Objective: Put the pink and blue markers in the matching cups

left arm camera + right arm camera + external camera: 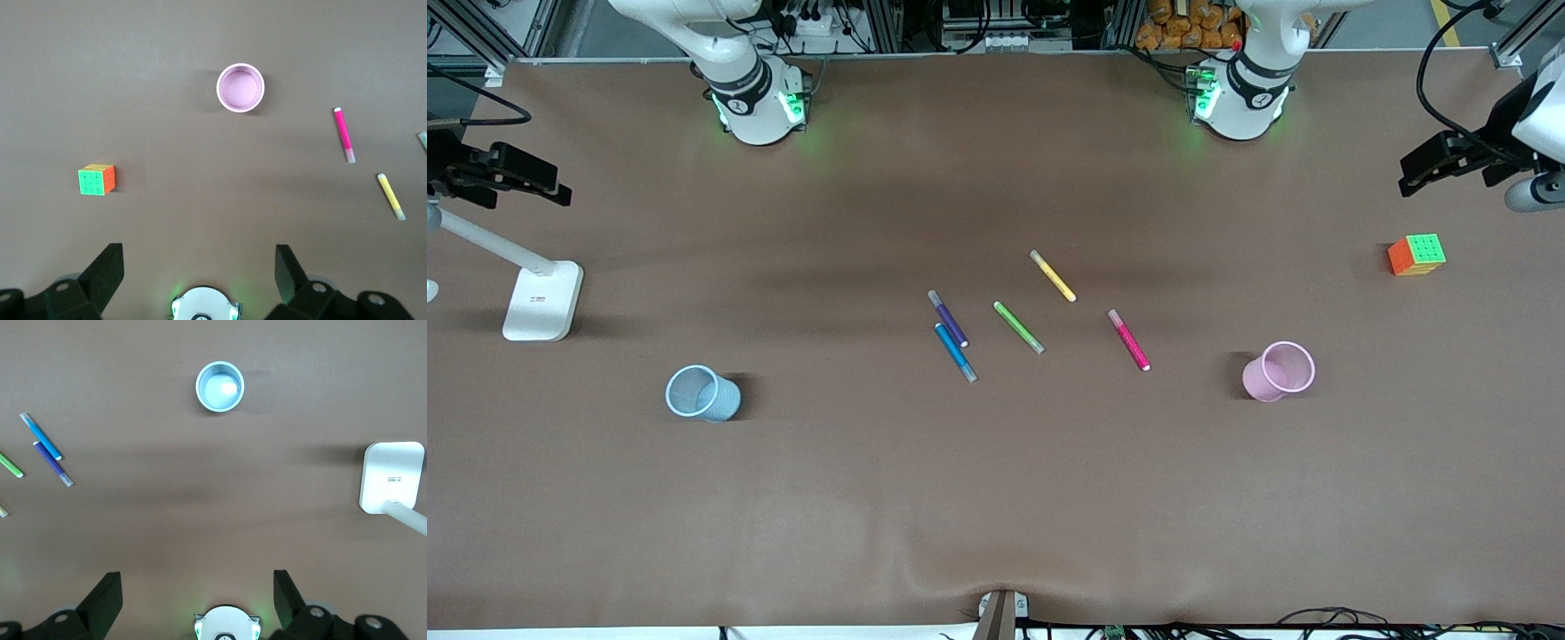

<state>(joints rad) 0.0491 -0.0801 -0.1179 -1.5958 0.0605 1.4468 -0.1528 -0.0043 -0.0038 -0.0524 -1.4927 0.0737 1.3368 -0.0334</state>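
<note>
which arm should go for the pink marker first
Left, probably. The pink marker and pink cup both lie toward the left arm's end of the table, and both show in the left wrist view. The open left gripper hangs high; the right wrist view shows neither.

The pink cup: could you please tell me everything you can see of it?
The pink cup is a small, pale pink, tapered cup that looks like plastic, with a round rim. It stands upright on the brown table, mouth up, and the left wrist view shows it empty. It sits toward the left arm's end of the table, beside the pink marker but apart from it, and nearer to the front camera than the colourful cube. Nothing touches it except the table.
</note>
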